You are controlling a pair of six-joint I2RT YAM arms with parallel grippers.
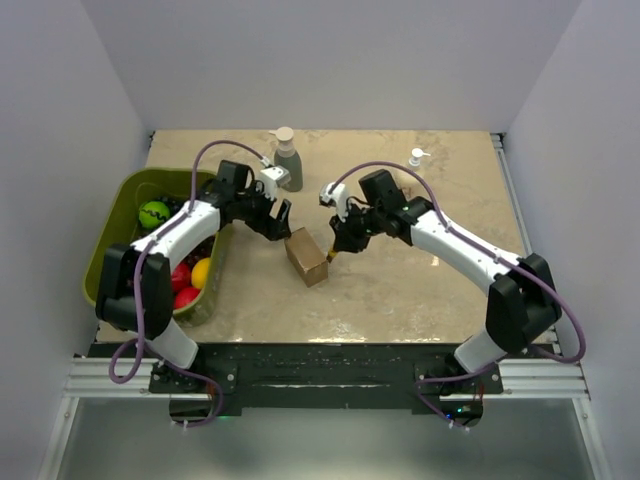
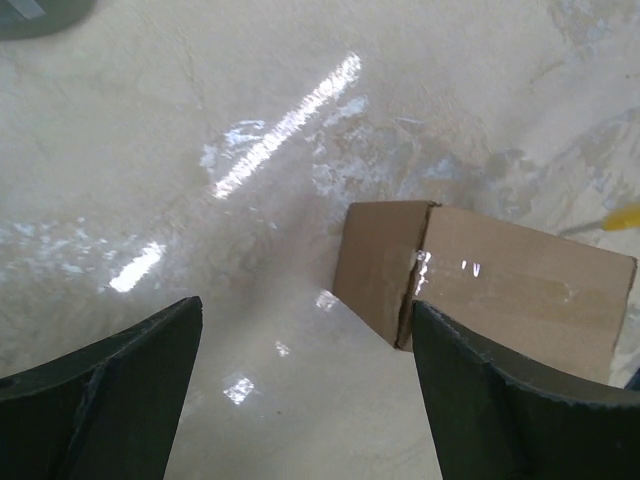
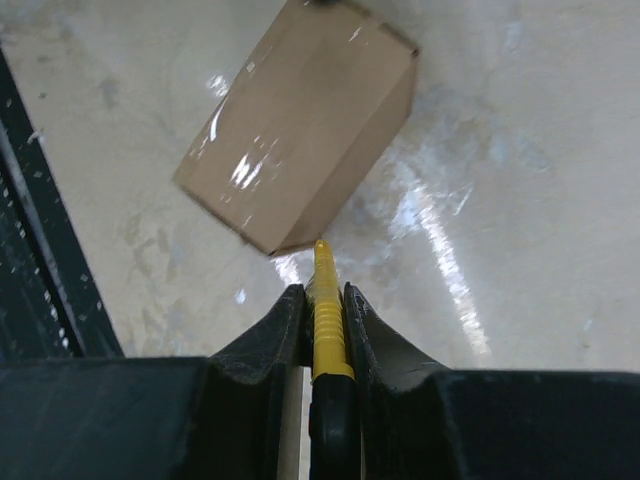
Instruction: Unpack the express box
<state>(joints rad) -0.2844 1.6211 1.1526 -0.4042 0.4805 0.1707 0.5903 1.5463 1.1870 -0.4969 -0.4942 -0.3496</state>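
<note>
The box (image 1: 307,257) sits closed on the table (image 1: 420,290) between my arms. It is plain brown cardboard, and its seam is sealed with shiny clear tape. My left gripper (image 2: 305,310) stands wide open and empty just beside it. My right gripper (image 1: 336,243) pinches a yellow cutter (image 3: 322,300), its tip near a box corner.

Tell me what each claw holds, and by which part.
Right claw: yellow cutter, pinched along its yellow body, tip protruding. Left claw: open, holding nothing.
</note>
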